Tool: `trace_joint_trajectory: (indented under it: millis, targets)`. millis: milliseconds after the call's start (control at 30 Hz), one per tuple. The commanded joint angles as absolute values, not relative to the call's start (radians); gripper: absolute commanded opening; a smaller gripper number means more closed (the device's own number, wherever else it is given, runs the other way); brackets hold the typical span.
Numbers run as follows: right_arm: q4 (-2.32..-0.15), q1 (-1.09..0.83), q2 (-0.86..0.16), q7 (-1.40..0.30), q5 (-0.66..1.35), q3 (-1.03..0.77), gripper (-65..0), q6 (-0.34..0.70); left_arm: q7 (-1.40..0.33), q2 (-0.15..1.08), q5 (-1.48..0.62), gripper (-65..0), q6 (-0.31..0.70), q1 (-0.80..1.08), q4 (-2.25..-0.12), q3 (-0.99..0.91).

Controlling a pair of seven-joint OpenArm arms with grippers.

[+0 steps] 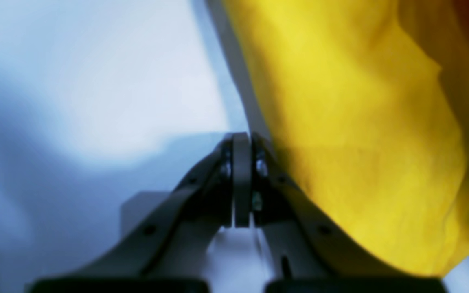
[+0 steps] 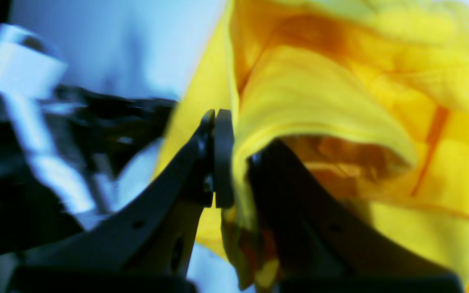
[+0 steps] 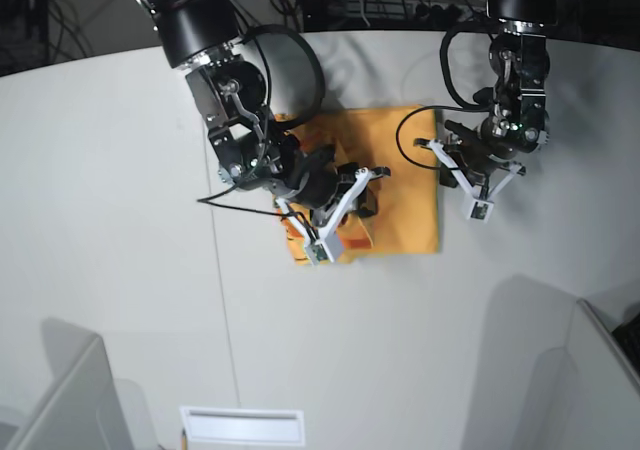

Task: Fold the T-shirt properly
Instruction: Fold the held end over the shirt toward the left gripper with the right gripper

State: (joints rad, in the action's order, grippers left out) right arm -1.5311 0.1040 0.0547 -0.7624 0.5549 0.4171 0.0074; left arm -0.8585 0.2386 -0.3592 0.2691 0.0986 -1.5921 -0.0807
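Looking down from the base view, I see the T-shirt (image 3: 400, 185) lying on the white desk (image 3: 120, 220) as a partly folded orange block between my two arms. My right end effector (image 3: 352, 198) sits over the shirt's near-left part, and in the right wrist view its fingers (image 2: 222, 158) are pinched on a fold of the yellow-orange cloth, which rises between them and bunches up to one side in loose ridges. A raised bit of fabric shows under that arm in the base view too, so this corner is lifted off the desk while the rest lies flat.

My left end effector (image 3: 478, 175) hangs just past the shirt's right edge, over bare desk. In the left wrist view its fingers (image 1: 240, 179) are pressed together with nothing between them; the shirt's edge (image 1: 352, 134) runs right beside them, close against one finger's outer side, though I cannot tell whether it touches. That view is blurred. A black cable (image 3: 420, 120) from the left arm loops over the shirt's upper edge.
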Motion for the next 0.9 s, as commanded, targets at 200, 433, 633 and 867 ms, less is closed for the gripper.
trace_joint_trajectory:
  millis: [200,433,633,867]
  targets:
    - [-1.518,0.119,0.061,-0.75,0.567,0.42,-63.9,-0.008,-0.842,0.28,-0.371,-65.0,0.271,0.13,-1.724,-0.101]
    - [-1.527,0.122,0.059,-0.75,0.567,0.498,-29.6,-0.159,-0.842,0.28,-0.371,-65.0,0.272,0.24,-1.821,-0.394]
    - [-1.567,0.13,0.059,-0.75,0.567,0.608,-29.4,-0.294,-0.843,0.283,-0.371,-65.0,0.334,0.285,-1.816,-0.593]
    - [-1.563,0.176,0.07,-0.75,0.567,0.74,-29.4,-0.314,-0.845,0.278,-0.369,-65.0,0.466,0.306,-1.813,-0.763]
